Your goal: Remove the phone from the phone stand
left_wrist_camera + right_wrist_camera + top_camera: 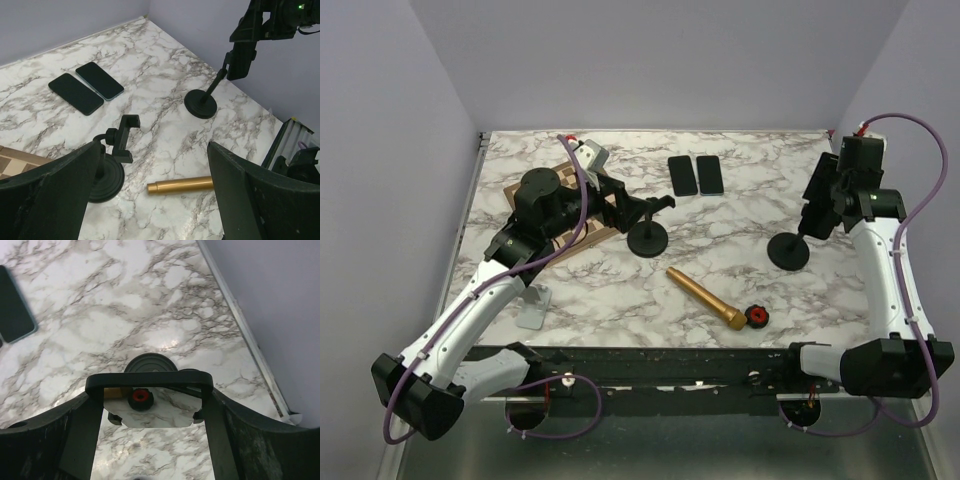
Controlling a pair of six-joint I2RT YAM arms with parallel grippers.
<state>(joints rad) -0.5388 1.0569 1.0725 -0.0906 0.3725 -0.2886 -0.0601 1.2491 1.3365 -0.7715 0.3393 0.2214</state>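
A black phone (817, 208) stands upright on the right phone stand (788, 251). My right gripper (823, 200) is shut on its two long sides; in the right wrist view (150, 405) the phone's dark rounded outline (150, 378) spans between my fingers, with the stand's round base (150, 362) just beyond. The left wrist view shows the phone (242, 47) still at the stand's neck (215, 87). The left phone stand (648, 238) has an empty clamp (125, 137). My left gripper (618, 205) (150, 200) is open and empty, just left of that clamp.
Two more black phones (682, 175) (709, 174) lie flat at the back centre. A gold cylinder (705, 297) and a red-and-black knob (757, 316) lie in front. A wooden checkered board (570, 235) lies under the left arm. A small grey bracket (533, 308) sits near the front left.
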